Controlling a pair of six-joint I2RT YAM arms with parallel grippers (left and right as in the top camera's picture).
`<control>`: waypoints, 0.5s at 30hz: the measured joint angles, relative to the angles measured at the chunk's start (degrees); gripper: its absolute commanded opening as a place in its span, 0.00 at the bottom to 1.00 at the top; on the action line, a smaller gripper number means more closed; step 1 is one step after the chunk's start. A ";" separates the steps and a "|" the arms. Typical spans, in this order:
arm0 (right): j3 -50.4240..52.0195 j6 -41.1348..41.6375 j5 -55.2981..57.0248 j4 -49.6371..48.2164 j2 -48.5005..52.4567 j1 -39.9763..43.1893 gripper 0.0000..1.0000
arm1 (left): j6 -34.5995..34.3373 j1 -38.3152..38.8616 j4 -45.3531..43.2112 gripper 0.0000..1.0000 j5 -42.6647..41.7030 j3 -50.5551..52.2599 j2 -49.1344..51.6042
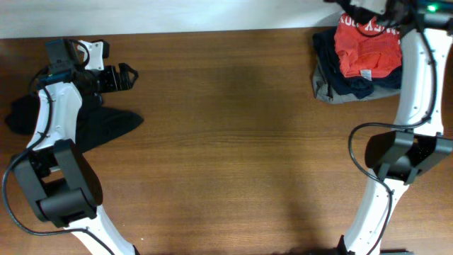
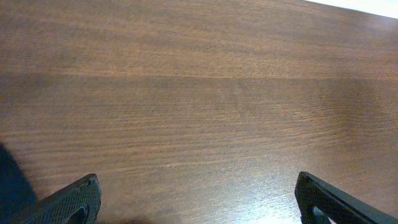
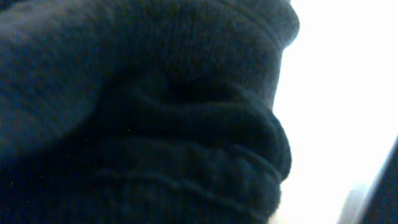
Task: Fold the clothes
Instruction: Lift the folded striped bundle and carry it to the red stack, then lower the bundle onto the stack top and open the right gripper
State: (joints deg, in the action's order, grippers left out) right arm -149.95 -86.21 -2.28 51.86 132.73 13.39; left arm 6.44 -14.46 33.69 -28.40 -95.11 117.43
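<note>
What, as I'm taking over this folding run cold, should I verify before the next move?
1. Left gripper open and holding nothing: ok.
2. Bare wood mid-table for spreading: ok.
3. Dark garment lying flat: not ok; it is crumpled, partly under the left arm.
4. Right gripper shut at the pile of clothes: ok.
5. Cloth actually pinched by the right gripper: cannot tell; dark cloth fills the right wrist view, with no fingers showing.
</note>
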 measured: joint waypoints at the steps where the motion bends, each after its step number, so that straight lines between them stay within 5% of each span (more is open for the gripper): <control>1: 0.02 -1.27 -1.42 -1.79 0.24 0.81 0.04 | 0.00 0.28 -0.48 0.99 -0.02 0.00 0.00; 15: 0.98 -5.33 -6.62 -6.69 9.05 3.45 0.04 | 0.00 2.93 -4.20 0.99 -0.02 0.00 0.00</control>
State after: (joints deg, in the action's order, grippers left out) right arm -148.97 -91.55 -8.91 45.17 141.78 16.84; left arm 6.44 -11.53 29.50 -28.42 -95.11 117.43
